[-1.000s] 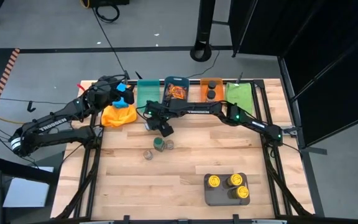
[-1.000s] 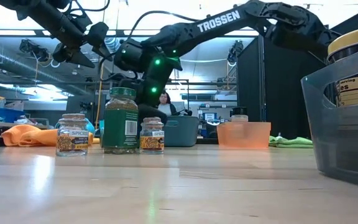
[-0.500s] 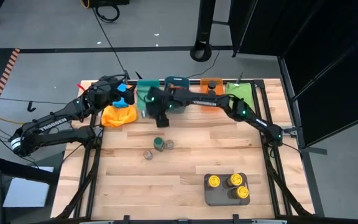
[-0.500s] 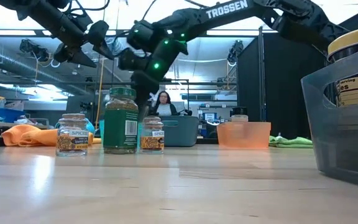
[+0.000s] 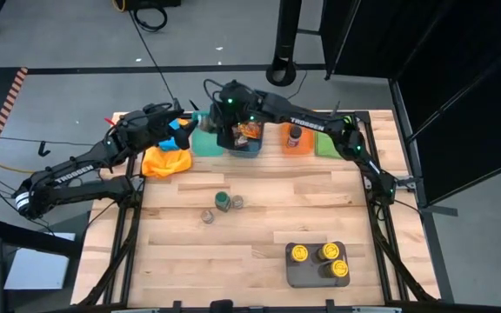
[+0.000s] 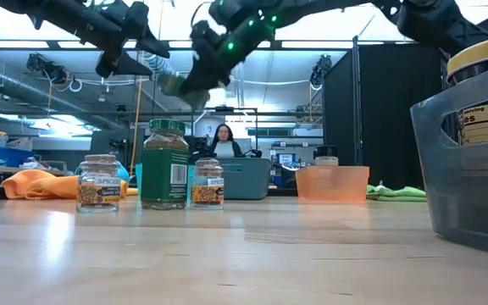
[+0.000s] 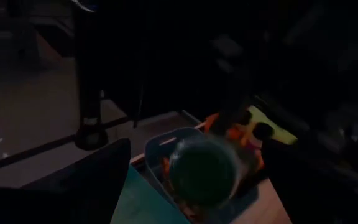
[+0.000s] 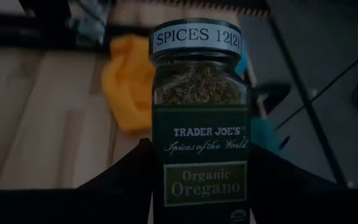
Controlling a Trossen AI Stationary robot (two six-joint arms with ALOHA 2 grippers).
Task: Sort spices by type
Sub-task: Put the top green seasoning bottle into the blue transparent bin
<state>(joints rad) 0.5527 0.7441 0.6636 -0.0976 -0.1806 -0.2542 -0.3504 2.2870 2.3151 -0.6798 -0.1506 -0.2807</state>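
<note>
My right gripper [image 8: 199, 148] is shut on an oregano jar [image 8: 199, 93] with a green label and a white band around its lid. It hovers at the table's far edge above the teal bin [image 5: 203, 139] and the blue-grey bin [image 5: 249, 143]. The left wrist view shows the jar's round top [image 7: 204, 171] over the blue-grey bin. My left gripper [image 5: 179, 122] waits open just left of the teal bin, holding nothing. A green-lidded jar [image 5: 222, 202] and two small jars [image 5: 207, 216] stand upright on the table's middle. Three yellow-lidded jars [image 5: 319, 258] stand in the grey tray [image 5: 296, 275]. My right gripper pinches the oregano jar by its labelled body [image 8: 199, 186], below the glass shoulder, one finger [image 8: 129, 177] on each side. The jar lies along the fingers with its lid end [image 8: 197, 37] pointing away from the wrist. It is lifted clear of table and bins.
A row of bins lines the far edge: teal, blue-grey with orange packets [image 5: 249, 130], and orange [image 5: 296, 132] with dark-lidded jars, then a green [image 5: 331, 137] cloth. An orange cloth [image 5: 165, 162] lies beside the left gripper. Bare wood [image 5: 259, 222] spreads between the standing jars and the tray.
My right gripper has risen from just above the table near the three standing jars and swung toward the far edge, carrying the oregano jar over the bins. The three jars on the table have stayed put. My left gripper has shifted slightly toward the bins.
</note>
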